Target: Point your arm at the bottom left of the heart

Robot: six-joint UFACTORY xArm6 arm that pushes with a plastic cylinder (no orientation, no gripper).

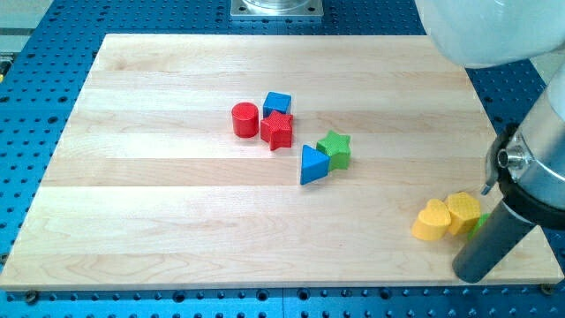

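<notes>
Yellow heart [432, 221] lies near the board's lower right corner, just left of my tip [470, 272] and a little above it.
Touching the heart's right side sits a yellow block [463, 211], perhaps a hexagon; a green block [478, 224] behind the rod is mostly hidden. My tip is a bare rod, with no jaws to open or close.

My tip [470, 272] rests at the board's [177, 221] lower right, just below and right of the yellow heart [431, 221]. A yellow hexagon [463, 212] touches the heart; a green block [478, 226] shows partly behind the rod
</notes>
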